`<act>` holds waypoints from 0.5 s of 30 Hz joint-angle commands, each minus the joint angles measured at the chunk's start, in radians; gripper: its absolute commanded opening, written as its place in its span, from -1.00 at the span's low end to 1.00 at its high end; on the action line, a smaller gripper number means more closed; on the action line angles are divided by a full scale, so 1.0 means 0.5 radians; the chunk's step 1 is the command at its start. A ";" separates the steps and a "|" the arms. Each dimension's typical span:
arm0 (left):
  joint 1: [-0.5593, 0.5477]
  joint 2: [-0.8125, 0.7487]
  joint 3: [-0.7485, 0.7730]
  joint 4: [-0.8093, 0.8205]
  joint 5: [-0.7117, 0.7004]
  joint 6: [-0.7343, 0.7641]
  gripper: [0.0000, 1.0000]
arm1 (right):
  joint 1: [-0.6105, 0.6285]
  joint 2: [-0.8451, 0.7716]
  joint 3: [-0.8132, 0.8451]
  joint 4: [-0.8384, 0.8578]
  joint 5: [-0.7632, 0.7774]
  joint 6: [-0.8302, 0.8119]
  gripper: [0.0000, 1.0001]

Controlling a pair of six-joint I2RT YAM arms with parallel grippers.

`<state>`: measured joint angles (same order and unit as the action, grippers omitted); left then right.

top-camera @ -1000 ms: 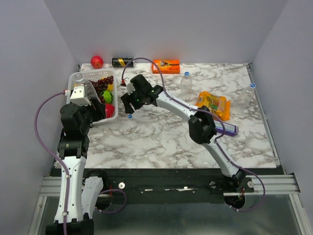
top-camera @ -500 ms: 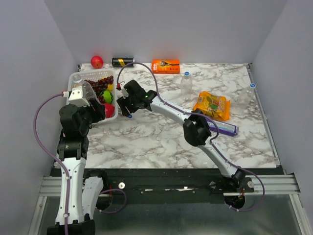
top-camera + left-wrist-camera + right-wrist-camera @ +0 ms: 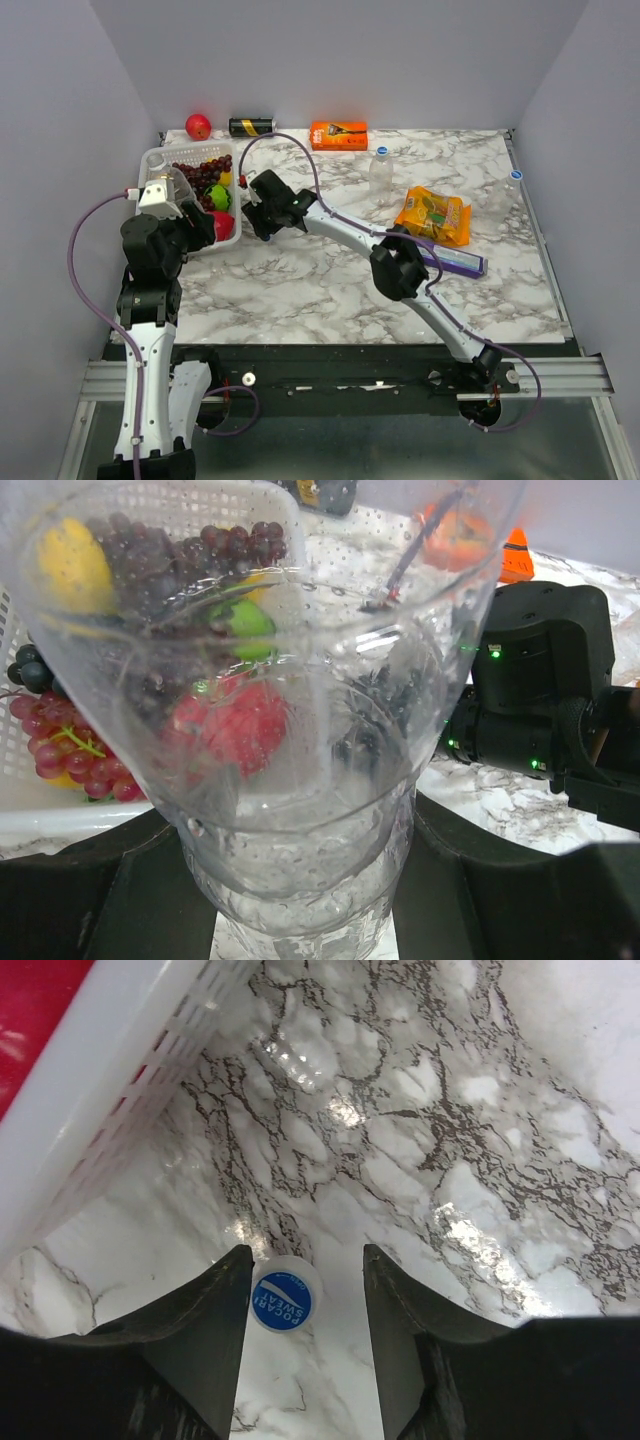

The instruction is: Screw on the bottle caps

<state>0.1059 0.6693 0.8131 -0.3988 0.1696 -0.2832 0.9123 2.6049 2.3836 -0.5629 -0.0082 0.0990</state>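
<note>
Left gripper [image 3: 300,900] — was clamped on a clear bottle [image 3: 300,730] near the white basket [image 3: 40,810]. Right gripper [image 3: 305,1270] — jaws stood spread astride one blue cap [image 3: 284,1298] on the marble table [image 3: 450,1110].

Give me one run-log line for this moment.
left gripper: shut on clear bottle | right gripper: jaws open astride blue cap beside white basket | cap not yet gripped
</note>
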 commanded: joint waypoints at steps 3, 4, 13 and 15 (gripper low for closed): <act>0.025 -0.068 -0.065 0.058 -0.002 -0.032 -1.00 | 0.013 -0.003 -0.021 -0.034 0.053 -0.081 0.35; 0.025 -0.081 -0.077 0.064 -0.005 -0.038 -1.00 | 0.013 0.003 -0.006 -0.046 0.047 -0.100 0.36; 0.043 -0.219 -0.190 0.117 -0.060 -0.075 -1.00 | 0.013 0.061 0.104 -0.141 0.041 -0.287 0.10; 0.058 -0.249 -0.212 0.120 -0.063 -0.072 -1.00 | 0.013 0.107 0.187 -0.209 0.026 -0.311 0.08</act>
<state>0.1165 0.5831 0.7273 -0.3813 0.1642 -0.3065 0.9134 2.6076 2.3924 -0.5995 0.0036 0.0040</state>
